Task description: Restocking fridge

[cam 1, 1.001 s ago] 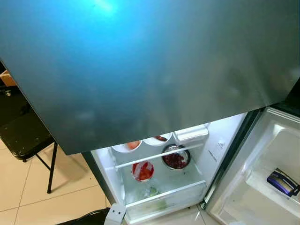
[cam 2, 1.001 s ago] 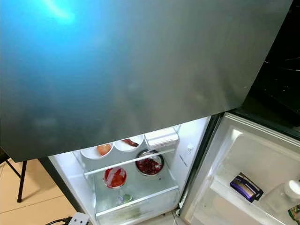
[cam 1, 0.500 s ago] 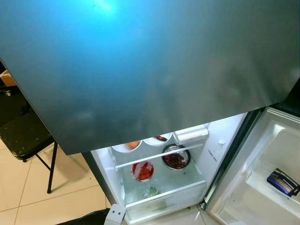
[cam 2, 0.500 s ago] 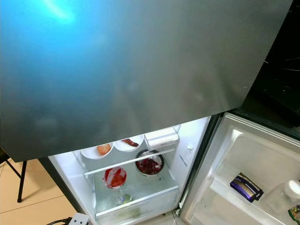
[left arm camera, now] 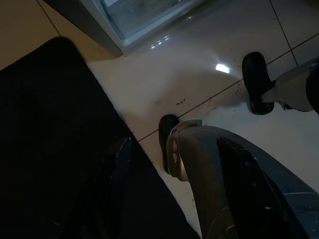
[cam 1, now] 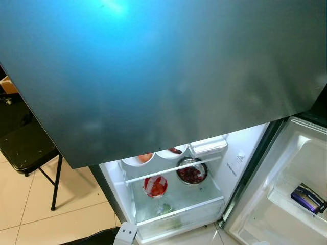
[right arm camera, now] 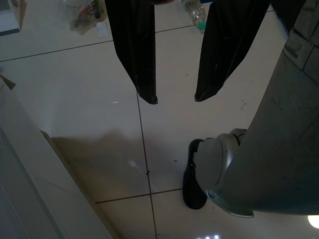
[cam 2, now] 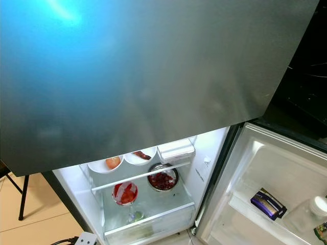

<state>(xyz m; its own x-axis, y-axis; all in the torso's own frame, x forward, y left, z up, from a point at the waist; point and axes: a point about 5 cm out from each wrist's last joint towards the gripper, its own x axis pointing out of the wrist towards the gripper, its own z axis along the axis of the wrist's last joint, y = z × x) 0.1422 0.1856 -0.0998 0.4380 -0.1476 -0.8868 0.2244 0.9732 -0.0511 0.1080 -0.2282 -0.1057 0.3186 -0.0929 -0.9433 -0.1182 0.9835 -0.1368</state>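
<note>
The right gripper (right arm camera: 173,97) hangs idle over the glossy tiled floor (right arm camera: 89,84), its two black fingers apart with nothing between them. The left gripper (left arm camera: 112,199) also points at the floor beside the robot's foot (left arm camera: 168,137), too dark to tell whether its jaws are apart or together.

Neither carries anything, so by my judgement restocking is at a pause: the fridge (cam 1: 168,76) stands ready, its lower door (cam 2: 265,184) swung wide, but no new item is in hand. Already on the lit white shelves are two white bowls (cam 1: 139,160), a round steel bowl of dark red food (cam 1: 191,172), a clear covered container of something red (cam 1: 155,185), and greens in the transparent drawer (cam 1: 173,212). The door shelf holds a flat purple packet (cam 2: 266,202). The upper door is smooth brushed grey metal.
</note>
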